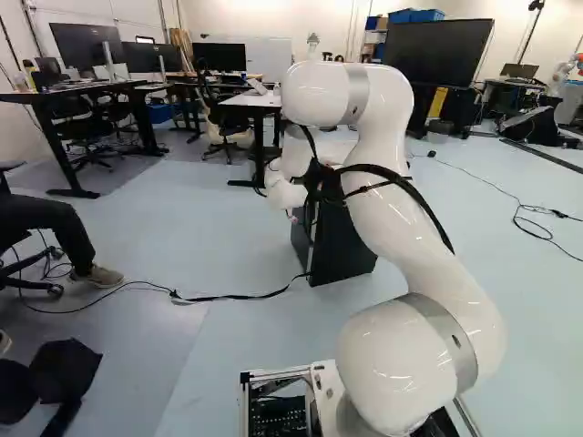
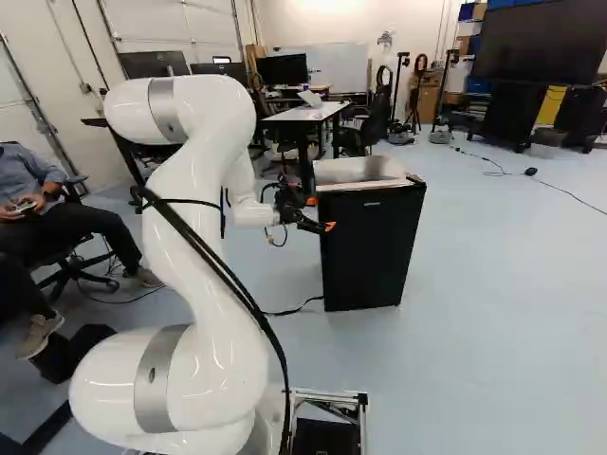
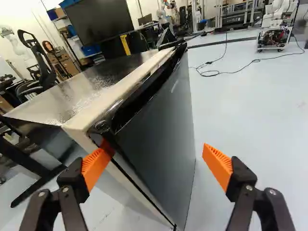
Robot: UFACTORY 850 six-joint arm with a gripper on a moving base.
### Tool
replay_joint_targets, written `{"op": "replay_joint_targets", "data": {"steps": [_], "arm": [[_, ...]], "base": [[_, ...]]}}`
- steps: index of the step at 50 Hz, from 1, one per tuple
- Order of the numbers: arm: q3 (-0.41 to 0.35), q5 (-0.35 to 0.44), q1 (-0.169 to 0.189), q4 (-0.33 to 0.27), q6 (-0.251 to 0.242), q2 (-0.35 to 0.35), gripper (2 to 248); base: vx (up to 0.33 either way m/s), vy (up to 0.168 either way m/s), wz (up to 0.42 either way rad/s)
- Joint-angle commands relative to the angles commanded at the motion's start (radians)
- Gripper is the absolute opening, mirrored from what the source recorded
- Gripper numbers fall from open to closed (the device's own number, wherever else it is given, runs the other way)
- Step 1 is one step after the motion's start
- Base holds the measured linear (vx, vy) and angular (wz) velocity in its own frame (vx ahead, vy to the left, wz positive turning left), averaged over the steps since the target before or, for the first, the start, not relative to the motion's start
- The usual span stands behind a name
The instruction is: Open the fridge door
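In the right base view my gripper [image 2: 320,214] is level with the upper part of the small black fridge [image 2: 368,248], at the door's side edge. The wrist view shows the gripper [image 3: 157,158] wide open, its fingers on either side of the dark fridge door [image 3: 166,139]. One orange pad [image 3: 97,167] overlaps the seam between door and pale body near the top corner; whether it touches cannot be told. The other finger stands out in front of the door face. The door lies along the body with a narrow dark seam. In the left base view, the arm partly covers the fridge [image 1: 342,246].
A white-topped table [image 2: 318,112] and chairs stand behind the fridge. A black cable [image 1: 237,296] runs across the floor to the fridge. Seated people are at the left of both base views. Another robot [image 3: 276,24] stands far off in the wrist view.
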State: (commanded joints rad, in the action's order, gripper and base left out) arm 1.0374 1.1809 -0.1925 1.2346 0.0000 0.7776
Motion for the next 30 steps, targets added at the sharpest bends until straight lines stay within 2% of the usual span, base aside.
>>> {"op": "replay_joint_targets", "data": {"steps": [11, 30], "arm": [[-0.052, -0.005, 0.013, 0.04, 0.0, -0.03, 247], [-0.163, -0.065, 0.002, 0.229, 0.0, -0.09, 247]], "base": [[0.0, -0.001, -0.008], [0.0, 0.0, 0.0]]}}
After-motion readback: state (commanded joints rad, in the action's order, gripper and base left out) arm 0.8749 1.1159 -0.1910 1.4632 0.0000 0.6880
